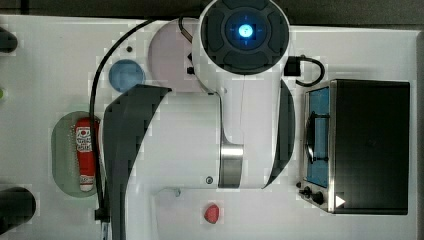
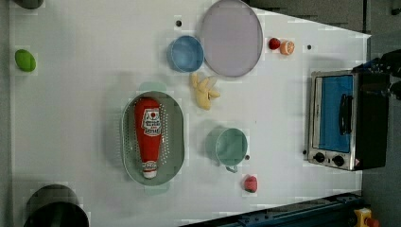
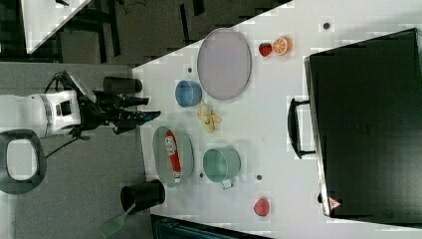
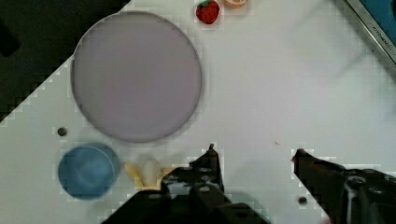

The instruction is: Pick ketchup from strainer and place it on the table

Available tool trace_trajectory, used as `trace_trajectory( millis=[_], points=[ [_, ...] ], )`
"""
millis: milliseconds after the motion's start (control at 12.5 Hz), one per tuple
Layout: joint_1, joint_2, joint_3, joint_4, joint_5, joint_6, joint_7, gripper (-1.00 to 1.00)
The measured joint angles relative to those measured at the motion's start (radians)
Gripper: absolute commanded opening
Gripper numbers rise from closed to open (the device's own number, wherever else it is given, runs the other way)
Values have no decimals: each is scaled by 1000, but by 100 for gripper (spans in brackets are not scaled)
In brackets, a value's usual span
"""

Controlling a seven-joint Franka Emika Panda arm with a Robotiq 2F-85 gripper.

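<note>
Nothing of the task is done yet: the ketchup (image 2: 149,137) lies lengthwise in the strainer (image 2: 176,137), cap end toward the table's (image 2: 85,94) near edge in the left view, untouched. The gripper (image 4: 254,151) hangs high above the table with its 2 fingers spread well apart and nothing between them, nearer the purple plate (image 4: 136,77) and banana (image 4: 145,171) than the strainer. By my judgement every step remains: travel to the strainer, descent, grasp, lift, and setting the bottle on bare tabletop.
</note>
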Motion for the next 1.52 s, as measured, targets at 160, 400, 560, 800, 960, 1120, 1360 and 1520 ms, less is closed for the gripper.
trace_trajectory(
  millis=[160,400,560,800,960,1120,1360,1520],
  points=[
    [-61,-100,56,-95,-2,-142,-4,80],
    [-76,-209,76,-93,1,-158,-4,100],
    [-79,-222,128,-54,1,-118,-5,100],
    [-71,-167,272,-45,-1,-35,-5,100],
    [-47,-81,385,-51,0,-22,-5,100],
    [-32,18,517,-61,-5,22,-3,100],
    [27,126,632,-111,-1,95,6,100],
    [57,150,679,-154,-3,163,8,100]
  ],
)
